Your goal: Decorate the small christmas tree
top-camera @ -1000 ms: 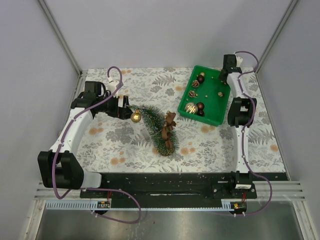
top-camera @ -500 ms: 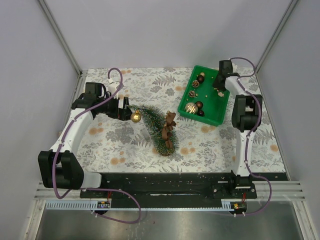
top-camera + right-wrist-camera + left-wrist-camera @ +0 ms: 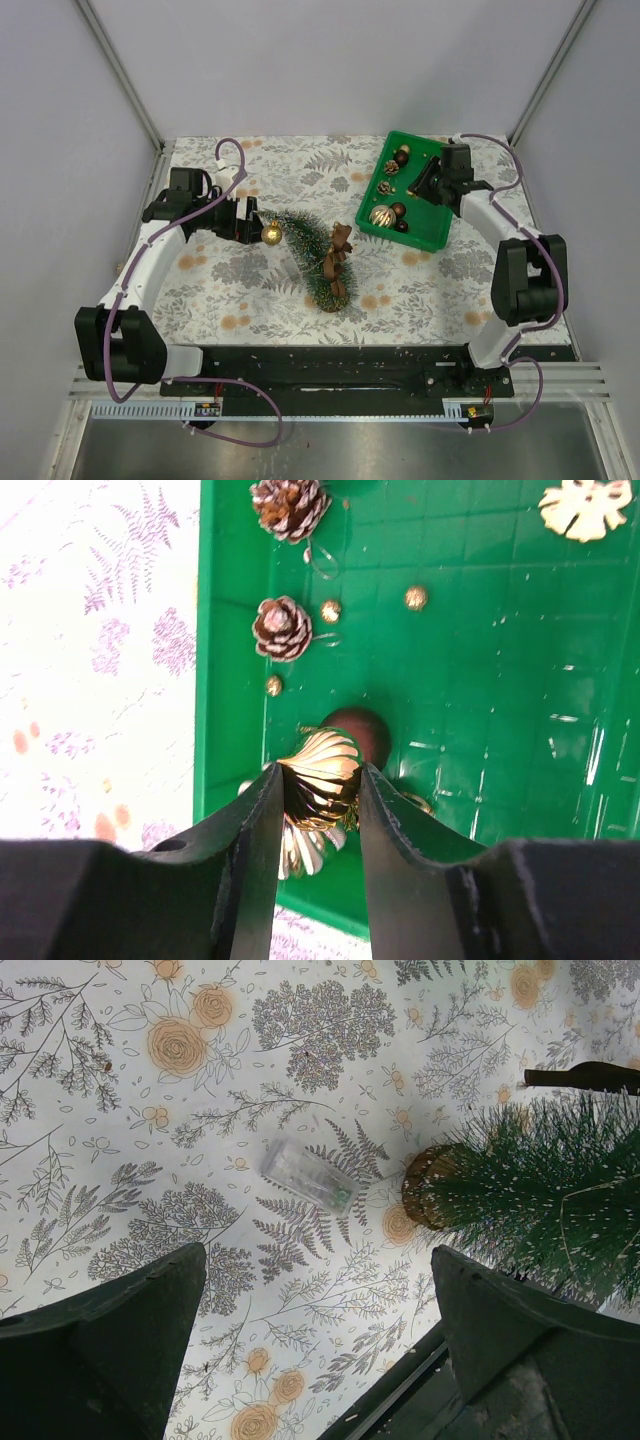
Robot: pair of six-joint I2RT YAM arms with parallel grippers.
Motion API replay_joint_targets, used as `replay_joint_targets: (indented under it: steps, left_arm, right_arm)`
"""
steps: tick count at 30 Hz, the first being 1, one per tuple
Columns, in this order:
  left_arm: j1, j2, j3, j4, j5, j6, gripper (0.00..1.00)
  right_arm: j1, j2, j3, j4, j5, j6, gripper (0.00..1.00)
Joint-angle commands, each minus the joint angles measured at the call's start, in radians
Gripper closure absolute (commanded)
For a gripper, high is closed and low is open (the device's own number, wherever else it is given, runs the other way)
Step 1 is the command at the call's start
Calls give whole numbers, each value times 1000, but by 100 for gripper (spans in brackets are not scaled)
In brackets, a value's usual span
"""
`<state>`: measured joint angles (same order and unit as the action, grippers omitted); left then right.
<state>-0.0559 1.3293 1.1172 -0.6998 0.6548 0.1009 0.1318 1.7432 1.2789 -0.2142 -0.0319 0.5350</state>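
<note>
The small christmas tree point(image 3: 310, 250) lies tilted on the floral mat, with a brown bow point(image 3: 340, 245) on it and a small gold ball point(image 3: 271, 234) at its narrow end. My left gripper point(image 3: 248, 222) is open and empty right beside that ball. In the left wrist view, the tree point(image 3: 560, 1190) and its wooden base point(image 3: 428, 1188) lie beyond my gripper point(image 3: 318, 1260). My right gripper point(image 3: 420, 185) hovers over the green bin point(image 3: 425, 215). Its jaws are closed on a gold ribbed ornament point(image 3: 325, 755), holding it above the bin point(image 3: 380, 215).
The bin point(image 3: 480, 680) holds two pinecones point(image 3: 283, 628), a dark red ball point(image 3: 362, 722), small gold beads and a gold bow. A small clear plastic piece point(image 3: 305, 1175) lies on the mat near the tree. The black rail runs along the near edge.
My right arm swung from the bin's far right corner to over the bin, with the gold ribbed ornament. My left gripper and the tree have barely moved.
</note>
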Motion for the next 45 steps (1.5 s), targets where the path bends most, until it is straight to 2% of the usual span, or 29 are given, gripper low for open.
replay_joint_targets:
  steps: [1, 5, 13, 20, 26, 31, 45]
  left_arm:
    - [7, -28, 6, 40, 35, 8, 1]
    - [7, -30, 7, 42, 29, 8, 1]
    - [5, -24, 18, 40, 42, 3, 1]
    - [5, -39, 53, 40, 55, -12, 1]
    - [5, -48, 78, 42, 114, -49, 1]
    - [2, -38, 93, 43, 163, -72, 1]
    - [-13, -39, 104, 46, 224, -59, 1]
  right_arm:
    - [-3, -105, -75, 104, -115, 65, 84]
    - [-4, -187, -125, 147, -178, 92, 84]
    - [8, -385, -177, 288, -436, 209, 84]
    - [103, -502, -69, 296, -586, 198, 84]
    - [206, -490, 54, 274, -663, 184, 83]
    - [298, -452, 132, 178, -684, 119, 83]
    - [353, -380, 212, 16, -835, 30, 82]
